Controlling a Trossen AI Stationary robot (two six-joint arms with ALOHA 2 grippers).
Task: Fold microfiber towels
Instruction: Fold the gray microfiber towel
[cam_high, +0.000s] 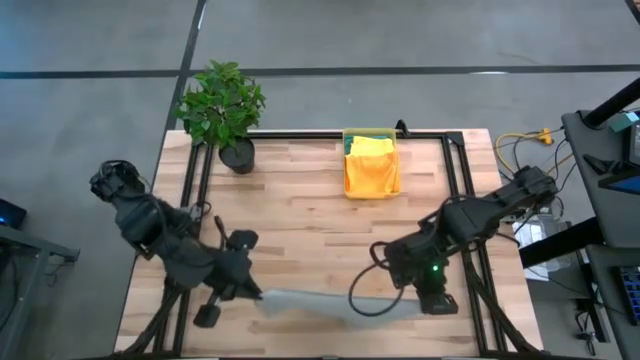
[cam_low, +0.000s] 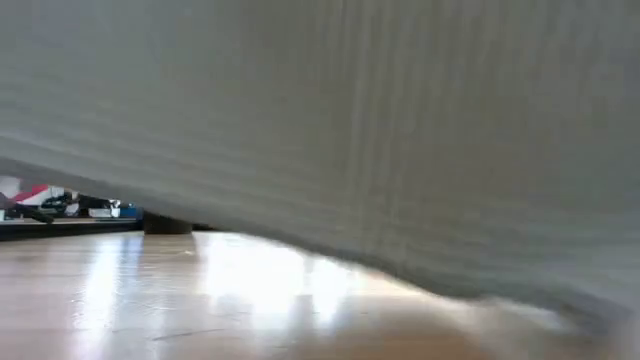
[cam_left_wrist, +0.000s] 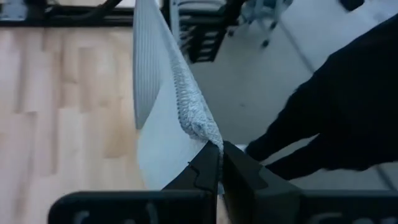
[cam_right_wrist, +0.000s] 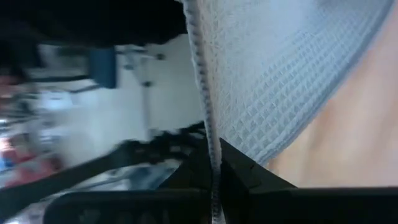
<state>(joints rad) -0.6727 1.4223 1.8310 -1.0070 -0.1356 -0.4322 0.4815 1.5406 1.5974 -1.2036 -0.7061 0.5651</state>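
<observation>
**Grey towel stretched between two thin pinches**

The light grey towel (cam_high: 320, 305) hung above the table's near edge, and I judged an uneven pull could slip a corner free. Both arms were raised. The left gripper (cam_left_wrist: 221, 163) and the right gripper (cam_right_wrist: 215, 163) were each clamped on a towel edge.

The light grey microfiber towel (cam_high: 320, 303) stretches along the six o'clock edge of the pale wooden table (cam_high: 300, 200), between the left gripper (cam_high: 256, 295) at seven o'clock and the right gripper (cam_high: 425, 305) at five o'clock. The rigid yellow plastic bin (cam_high: 371, 165), with folded yellow and teal cloths in it, stands at twelve o'clock. The small potted green plant (cam_high: 224, 112) stands at eleven o'clock, left of the bin.
</observation>
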